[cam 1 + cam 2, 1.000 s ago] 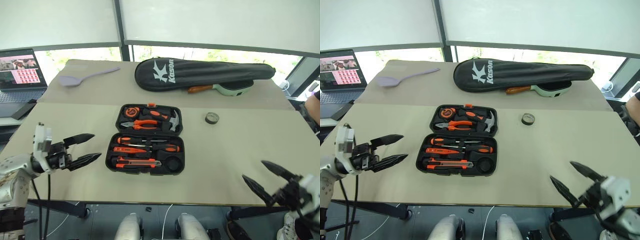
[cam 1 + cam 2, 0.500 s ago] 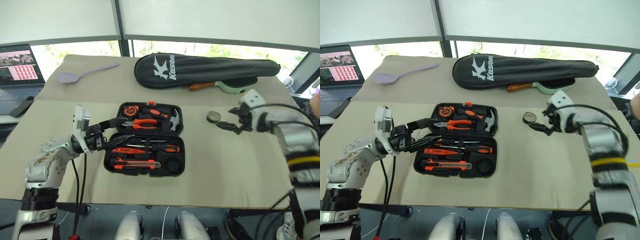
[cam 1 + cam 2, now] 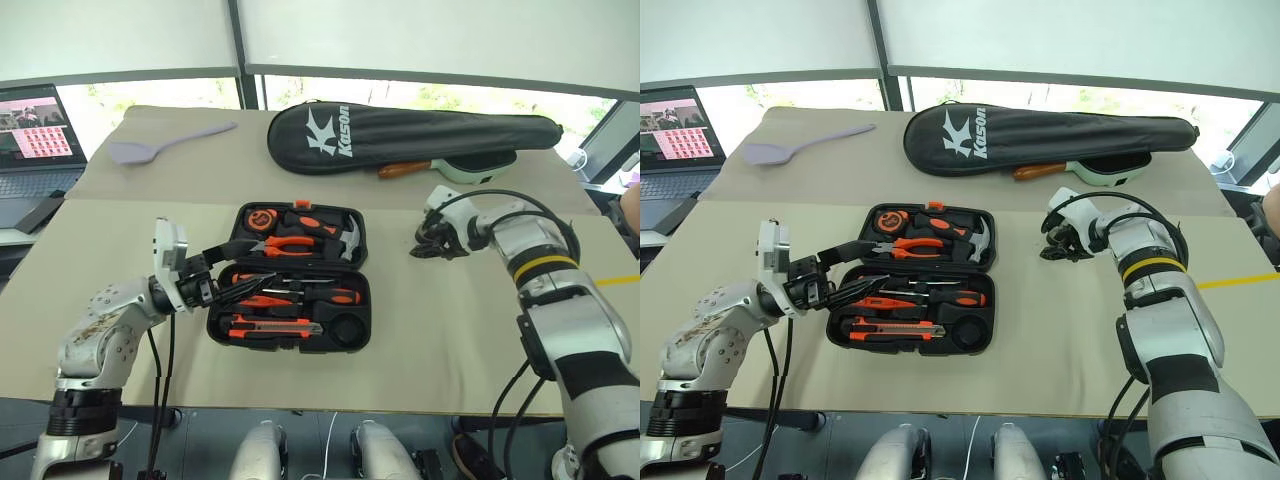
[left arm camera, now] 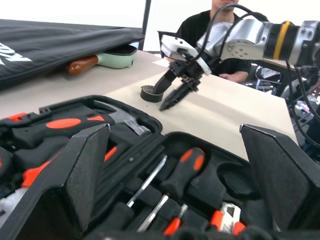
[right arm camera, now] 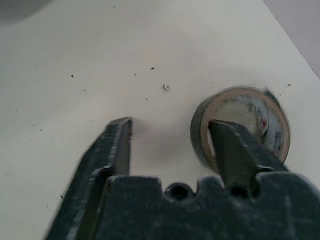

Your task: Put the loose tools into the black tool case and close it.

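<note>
The black tool case, a hard-plastic clamshell with moulded recesses, lies open flat near the middle of the matte beige table. Its far half cradles orange-handled pliers and a steel hammer; its near half holds the black-and-orange screwdrivers and the flat utility knife, with a round recess at the right end. The left gripper hangs over the case's left edge, its two tapered black fingers spread wide with nothing between them. To the right of the case, well apart from it, the small dark tape roll sits on the table, a stubby ring with a pale inner core. The right gripper is at the roll, one ribbed finger inside the hole, the other out on the bare table, not yet clenched on it. Behind lies a long black fabric racket bag and a lilac spatula.
</note>
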You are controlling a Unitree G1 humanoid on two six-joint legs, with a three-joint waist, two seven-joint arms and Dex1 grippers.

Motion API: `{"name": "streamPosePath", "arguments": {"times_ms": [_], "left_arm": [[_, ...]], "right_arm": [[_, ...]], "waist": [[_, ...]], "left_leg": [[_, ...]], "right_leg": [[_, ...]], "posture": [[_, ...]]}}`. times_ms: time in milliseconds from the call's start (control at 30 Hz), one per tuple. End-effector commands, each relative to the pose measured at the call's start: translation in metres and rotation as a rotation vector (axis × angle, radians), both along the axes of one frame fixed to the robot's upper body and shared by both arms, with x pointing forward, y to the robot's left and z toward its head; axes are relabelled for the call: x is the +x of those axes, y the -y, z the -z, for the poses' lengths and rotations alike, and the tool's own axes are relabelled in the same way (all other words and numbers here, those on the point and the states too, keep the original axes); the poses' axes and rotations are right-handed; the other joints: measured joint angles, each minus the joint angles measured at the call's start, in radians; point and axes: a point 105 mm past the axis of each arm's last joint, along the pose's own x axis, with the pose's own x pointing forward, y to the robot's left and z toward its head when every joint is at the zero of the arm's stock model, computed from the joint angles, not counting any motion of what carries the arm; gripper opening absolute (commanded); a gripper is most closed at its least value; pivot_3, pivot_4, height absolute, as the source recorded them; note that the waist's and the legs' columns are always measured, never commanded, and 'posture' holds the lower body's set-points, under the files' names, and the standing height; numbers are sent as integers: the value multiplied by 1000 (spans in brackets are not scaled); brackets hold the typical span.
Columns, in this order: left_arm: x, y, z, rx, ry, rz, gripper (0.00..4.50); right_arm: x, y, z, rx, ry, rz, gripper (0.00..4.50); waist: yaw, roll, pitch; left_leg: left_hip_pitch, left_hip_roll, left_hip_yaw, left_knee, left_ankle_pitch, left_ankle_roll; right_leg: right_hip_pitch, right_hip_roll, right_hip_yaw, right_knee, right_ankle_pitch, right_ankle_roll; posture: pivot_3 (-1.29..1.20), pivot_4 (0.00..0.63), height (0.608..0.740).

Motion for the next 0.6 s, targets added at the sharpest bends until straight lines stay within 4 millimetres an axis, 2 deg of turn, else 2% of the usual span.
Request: {"name": "streamPosePath", "arguments": {"times_ms": [33, 100, 133, 233, 300, 400, 433, 533, 600], "left_arm": [[-10, -4, -12, 16, 80, 39, 4500], [-10, -8, -9, 32, 82, 43, 4500], [-11, -10, -8, 40, 84, 43, 4500], [-13, -16, -5, 62, 92, 45, 4500], [-19, -24, -1, 87, 93, 53, 4500], [-33, -43, 9, 142, 83, 64, 4500], [-36, -49, 15, 170, 79, 61, 4500], [-44, -60, 26, 204, 52, 57, 4500], [-50, -60, 31, 220, 44, 76, 4500]], "right_arm": [[5, -2, -16, 4, 51, -20, 1159], [4, -3, -16, 10, 56, -44, 358], [3, -4, -18, 12, 65, -63, 117], [-2, -18, -34, 85, 101, -194, 29], [-17, -35, -50, 156, 86, -354, 29], [-59, -75, -77, 293, 33, -605, 29], [-79, -91, -81, 344, 5, -670, 29], [-140, -126, -72, 372, -82, -847, 29], [-164, -138, -57, 362, -117, -877, 29]], "waist": [[-1, 0, 0], [0, 0, 0], [-1, 0, 0], [-3, 0, 0], [-6, 1, 0], [-14, 1, 1], [-15, 1, 1], [-10, 1, 1], [-5, 1, 1]], "left_leg": [[0, 0, 0, 0, 0, 0], [0, 0, 0, 0, 0, 0], [0, 0, 0, 0, 0, 0], [0, 0, 0, 0, 0, 0], [0, 0, 0, 0, 0, 0], [0, 2, -1, -1, 0, 0], [0, 3, -4, -1, 0, 0], [0, 5, -7, -1, 0, 0], [0, 5, -8, -1, 0, 0]], "right_leg": [[0, 0, 0, 0, 0, 0], [0, 0, 0, 0, 0, 0], [0, 0, 0, 0, 0, 0], [0, 0, 0, 0, 0, 0], [0, 0, 0, 0, 0, 0], [-1, 1, 0, 0, 0, 0], [-1, 2, 0, 1, 0, 0], [-1, 2, -2, 2, 0, -1], [-1, 1, -3, 2, -1, -1]], "posture": [[0, 150, 740], [0, 150, 740], [0, 150, 740], [0, 150, 740], [0, 150, 740], [0, 150, 740], [0, 150, 740], [0, 150, 740], [0, 150, 740]]}}
